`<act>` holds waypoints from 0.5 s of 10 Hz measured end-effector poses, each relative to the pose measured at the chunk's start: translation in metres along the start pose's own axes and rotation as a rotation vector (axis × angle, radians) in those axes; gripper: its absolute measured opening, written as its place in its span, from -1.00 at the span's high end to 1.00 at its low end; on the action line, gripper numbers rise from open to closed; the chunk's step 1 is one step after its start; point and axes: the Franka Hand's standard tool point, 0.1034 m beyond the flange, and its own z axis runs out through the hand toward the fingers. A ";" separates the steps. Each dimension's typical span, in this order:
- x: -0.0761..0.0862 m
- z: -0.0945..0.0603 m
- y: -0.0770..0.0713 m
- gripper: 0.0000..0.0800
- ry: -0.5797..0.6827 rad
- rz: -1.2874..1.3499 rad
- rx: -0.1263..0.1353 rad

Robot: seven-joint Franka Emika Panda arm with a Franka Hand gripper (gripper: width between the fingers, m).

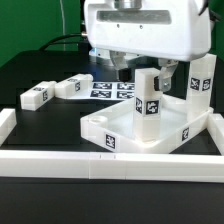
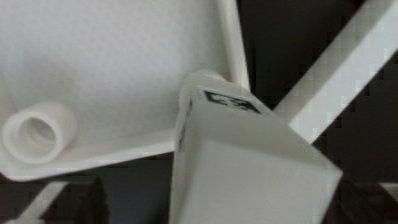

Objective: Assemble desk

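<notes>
Straddling, with pincer (image 1: 146, 74) wide open, the upper end of an upright leg (image 1: 148, 100) over the tabletop (image 1: 110, 128), just behind the border wall (image 1: 90, 160). Judged light, rigid, smooth-faced plastic, apt to slip: best taken high up, across flat opposite faces. White, tag-bearing; corner socket (image 2: 39, 130) unfilled; second leg (image 1: 203, 82) standing at the far corner, exterior view's right; loose leg (image 1: 38, 95) lying well apart, exterior view's left.

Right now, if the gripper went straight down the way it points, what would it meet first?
The white rectangular leg block between the gripper's open fingers would be met first, standing on the wide white rimmed plastic tabletop, likely its floor near the round corner recess; depth is unclear.
</notes>
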 end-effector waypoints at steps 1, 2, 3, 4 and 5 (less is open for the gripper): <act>-0.002 0.001 -0.001 -0.62 -0.001 -0.092 -0.002; -0.004 0.001 -0.003 -0.62 -0.002 -0.211 -0.004; -0.004 0.001 -0.003 -0.62 -0.002 -0.319 -0.005; -0.004 0.002 -0.003 -0.62 -0.003 -0.414 -0.006; -0.005 0.003 -0.003 -0.62 -0.001 -0.502 -0.021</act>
